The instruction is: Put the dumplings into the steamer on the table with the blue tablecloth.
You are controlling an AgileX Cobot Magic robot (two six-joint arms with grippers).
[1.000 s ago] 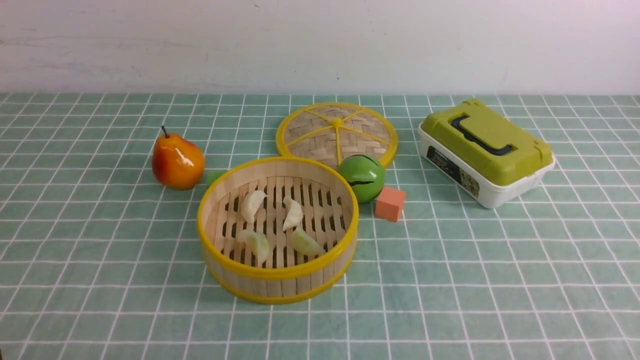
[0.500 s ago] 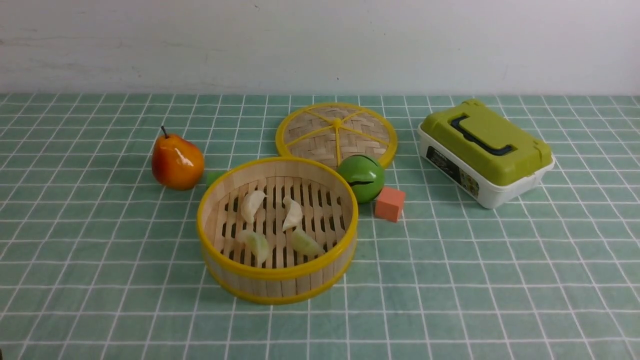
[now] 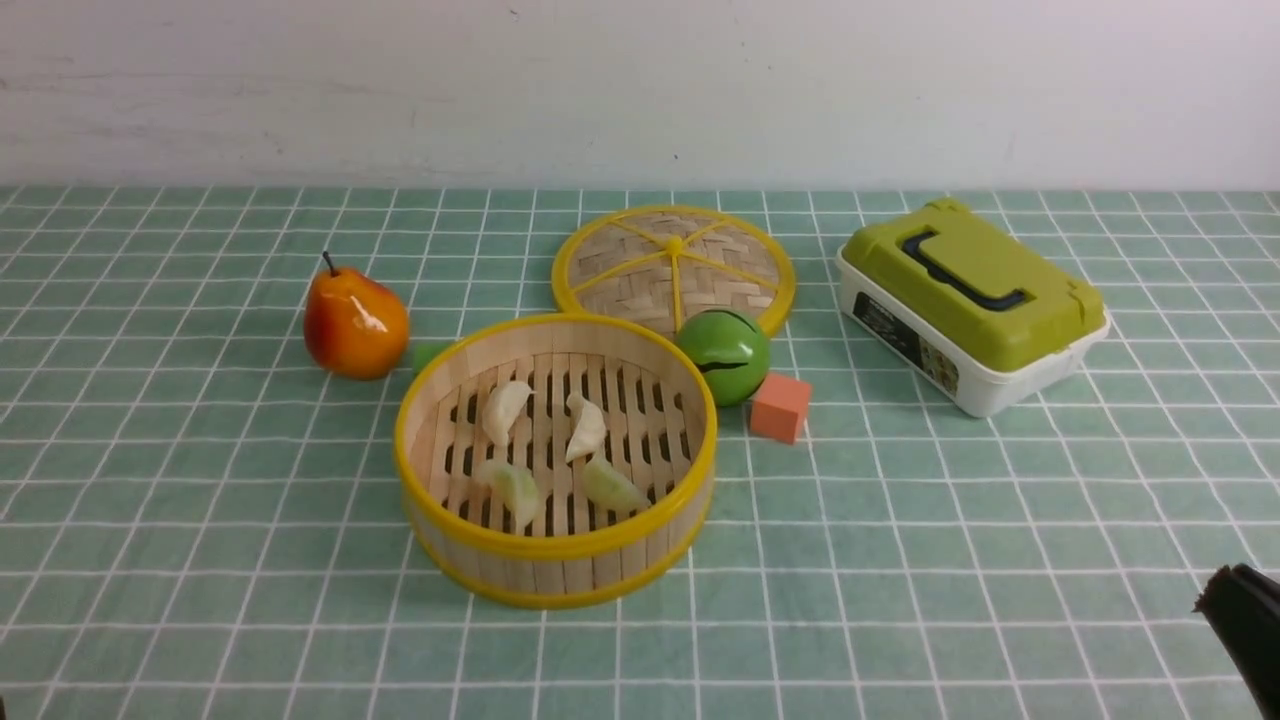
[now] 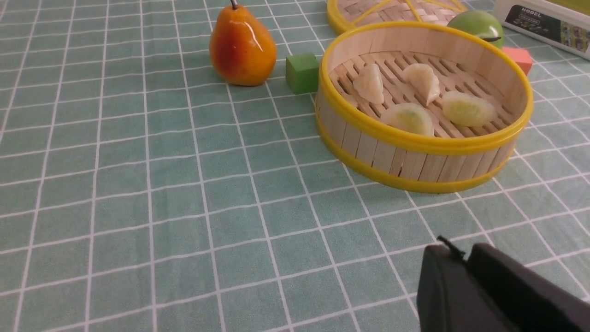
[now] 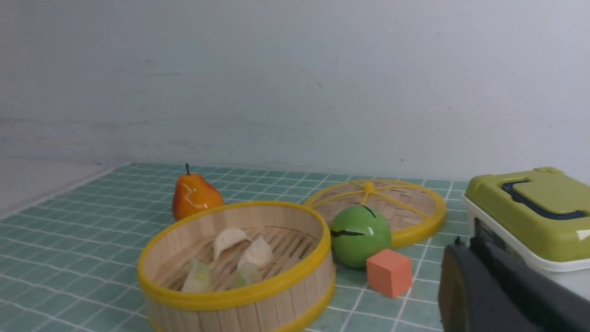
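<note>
Front view: four glossy crescent dumplings [image 3: 586,430] inside round yellow-rimmed bamboo steamer [image 3: 555,548]; teal gridded counter [image 3: 200,500], white wall [image 3: 640,90] at 12 o'clock; left pincer [image 4: 461,252] and right pincer [image 5: 461,249] closed.

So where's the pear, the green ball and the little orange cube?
pear [image 3: 355,325], front view, middle of its body.
green ball [image 3: 724,355], front view, centre of its near side.
orange cube [image 3: 777,414], front view, its near face.

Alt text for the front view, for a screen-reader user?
Four dumplings lie in an open bamboo steamer mid-table on a teal grid tablecloth. A pear sits left of it, a woven lid behind, a green ball, orange cube and green-lidded box to its right. The right tool shows as a dark tip at the lower right edge.
</note>
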